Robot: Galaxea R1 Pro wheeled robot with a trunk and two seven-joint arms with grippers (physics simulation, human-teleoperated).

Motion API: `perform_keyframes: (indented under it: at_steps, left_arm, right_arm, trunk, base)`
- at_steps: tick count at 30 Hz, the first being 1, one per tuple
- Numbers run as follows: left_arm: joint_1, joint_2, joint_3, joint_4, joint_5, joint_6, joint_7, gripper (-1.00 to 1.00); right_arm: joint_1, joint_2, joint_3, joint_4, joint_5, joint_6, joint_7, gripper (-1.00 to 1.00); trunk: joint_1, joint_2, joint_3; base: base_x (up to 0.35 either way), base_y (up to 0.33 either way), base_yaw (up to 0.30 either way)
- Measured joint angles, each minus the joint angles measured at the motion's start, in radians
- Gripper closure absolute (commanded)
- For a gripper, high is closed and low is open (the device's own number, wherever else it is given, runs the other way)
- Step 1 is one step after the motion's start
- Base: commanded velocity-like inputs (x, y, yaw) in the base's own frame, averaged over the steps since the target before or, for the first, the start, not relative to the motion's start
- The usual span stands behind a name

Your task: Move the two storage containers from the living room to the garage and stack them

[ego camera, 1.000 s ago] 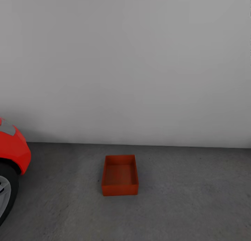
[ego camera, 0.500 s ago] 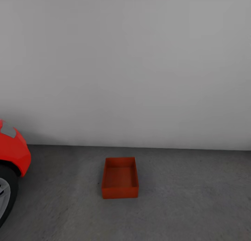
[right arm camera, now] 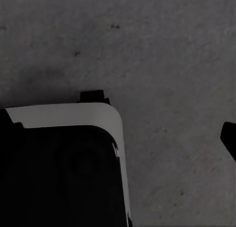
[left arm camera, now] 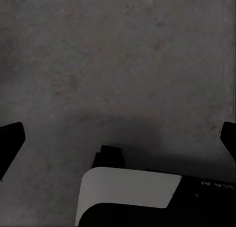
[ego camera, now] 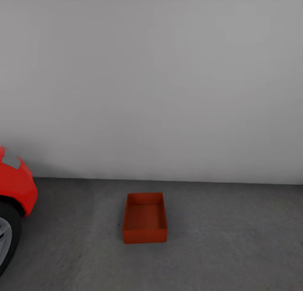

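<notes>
The floor (ego camera: 219,240) looks like rough, dull grey concrete with little specks. The storage container (ego camera: 144,218) looks like smooth orange-red plastic, not shiny. The wall (ego camera: 160,80) is smooth and plain. The red car (ego camera: 16,183) looks smooth.

The left gripper (left arm camera: 118,138) points down, its dark fingers (left arm camera: 10,141) spread wide apart, holding nothing.

The robot's base (right arm camera: 64,168) was black with a rounded white edge; the black fingertips (left arm camera: 10,141) were blunt.
</notes>
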Motion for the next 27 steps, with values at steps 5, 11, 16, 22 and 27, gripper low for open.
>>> perform_keyframes:
  at_steps: [5, 11, 16, 22, 27]
  left_arm:
    - [0.007, -0.017, 0.000, 0.002, 0.004, 0.014, -0.005, -1.00]
    - [0.107, -0.004, 0.000, 0.003, 0.006, 0.013, -0.013, -1.00]
    - [0.127, 0.003, 0.000, 0.003, 0.007, 0.011, -0.010, -1.00]
    - [0.133, 0.019, 0.000, 0.003, 0.007, 0.006, -0.011, -1.00]
    - [0.138, 0.023, 0.000, 0.003, 0.008, 0.005, -0.011, -1.00]
  right_arm:
    - [0.000, -0.001, 0.000, 0.000, 0.000, 0.000, 0.000, -1.00]
    - [0.000, -0.001, 0.000, 0.000, 0.000, 0.000, 0.000, -1.00]
    - [0.000, -0.001, 0.000, 0.000, 0.000, 0.000, 0.000, -1.00]
    - [0.000, -0.001, 0.000, 0.000, 0.000, 0.000, 0.000, -1.00]
    - [0.000, -0.001, 0.000, 0.000, 0.000, 0.000, 0.000, -1.00]
  trunk:
    - [0.000, 0.000, 0.008]
    - [0.000, 0.000, 0.017]
    - [0.000, 0.000, 0.025]
    - [0.000, 0.000, 0.034]
    - [0.000, 0.000, 0.042]
  base:
    - [0.000, 0.000, 0.000]
    - [0.000, 0.000, 0.000]
    - [0.000, 0.000, 0.000]
    - [0.000, 0.000, 0.000]
    - [0.000, 0.000, 0.000]
